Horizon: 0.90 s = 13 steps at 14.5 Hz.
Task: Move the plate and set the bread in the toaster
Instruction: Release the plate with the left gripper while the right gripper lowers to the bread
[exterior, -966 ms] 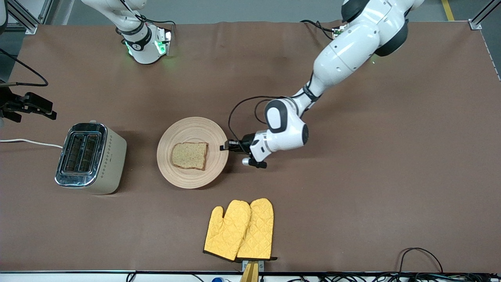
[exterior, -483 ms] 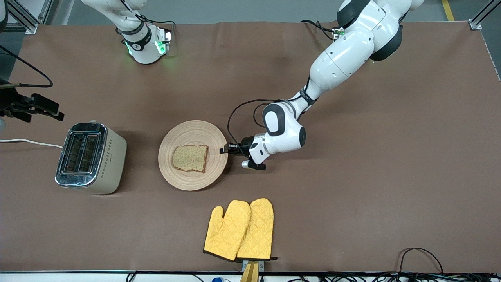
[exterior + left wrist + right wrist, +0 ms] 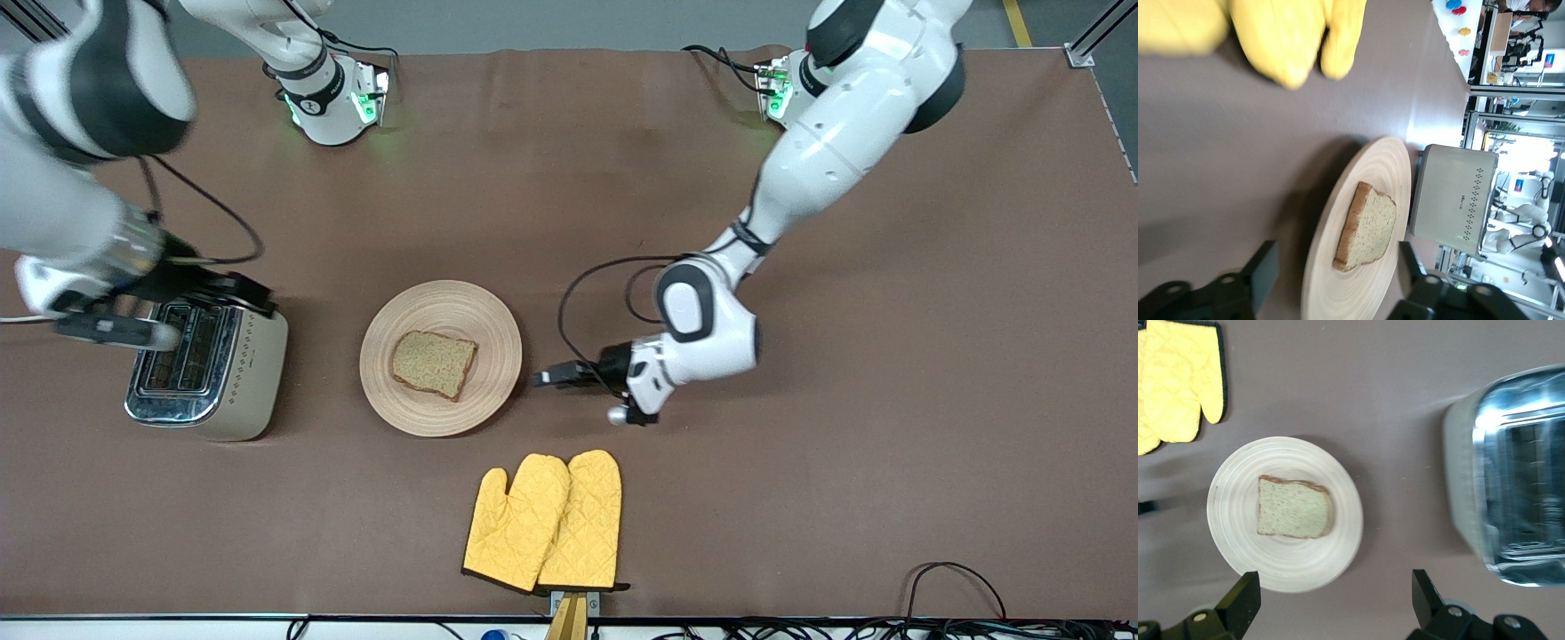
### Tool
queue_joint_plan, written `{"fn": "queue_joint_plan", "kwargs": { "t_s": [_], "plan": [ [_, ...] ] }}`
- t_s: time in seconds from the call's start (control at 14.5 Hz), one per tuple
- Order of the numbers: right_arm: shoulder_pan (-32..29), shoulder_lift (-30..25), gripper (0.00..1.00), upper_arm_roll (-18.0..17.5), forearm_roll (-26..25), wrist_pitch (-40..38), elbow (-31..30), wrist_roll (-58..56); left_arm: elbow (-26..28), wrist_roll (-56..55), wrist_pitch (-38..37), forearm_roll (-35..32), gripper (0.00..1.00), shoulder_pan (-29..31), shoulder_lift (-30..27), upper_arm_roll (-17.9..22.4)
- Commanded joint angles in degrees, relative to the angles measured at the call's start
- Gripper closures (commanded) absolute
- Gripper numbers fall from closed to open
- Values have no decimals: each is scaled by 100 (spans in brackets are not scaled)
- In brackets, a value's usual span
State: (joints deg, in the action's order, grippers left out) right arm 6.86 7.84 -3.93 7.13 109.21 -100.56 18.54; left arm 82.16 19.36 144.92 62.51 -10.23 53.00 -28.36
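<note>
The bread (image 3: 434, 364) lies on the plate (image 3: 494, 331), beside the toaster (image 3: 258, 369). The left hand (image 3: 544, 378) sits just beside the plate's rim, fingers spread wide. The right hand (image 3: 244, 293) hangs over the toaster, also wide.

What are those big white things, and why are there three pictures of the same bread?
The white things are two robot arms, each ending in a two-finger gripper. One picture looks down from a high camera facing the robots. The other two come from little cameras on each arm's wrist, so the same things show from other angles. On the brown table lie a wooden plate with a slice of bread on it, a toaster and two yellow oven mitts. The left gripper is open beside the plate, not touching it. The right gripper is open above the toaster. Neither holds anything.
</note>
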Motion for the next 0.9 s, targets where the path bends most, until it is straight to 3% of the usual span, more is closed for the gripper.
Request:
{"fn": "queue_joint_plan", "kwargs": {
  "t_s": [0.0, 0.41, 0.69, 0.83],
  "plan": [
    [525, 164, 0, 50, 52, 1133, -954, 517, 687, -362, -944, -920, 0, 853, -764, -20],
    [755, 1245, 0, 50, 52, 1998, -1150, 782, 582, -416, -2880, -3320, 0, 2489, -1458, -64],
    [764, 1747, 0, 41, 61, 2306, -1141, 914, 284, -477, -3671, -5419, 0, 2631, -2327, -64],
    [834, 1896, 0, 41, 61, 2447, -1133, 1037, 231, -669, -3944, -6133, 0, 2605, -2889, -47]
  ]
}}
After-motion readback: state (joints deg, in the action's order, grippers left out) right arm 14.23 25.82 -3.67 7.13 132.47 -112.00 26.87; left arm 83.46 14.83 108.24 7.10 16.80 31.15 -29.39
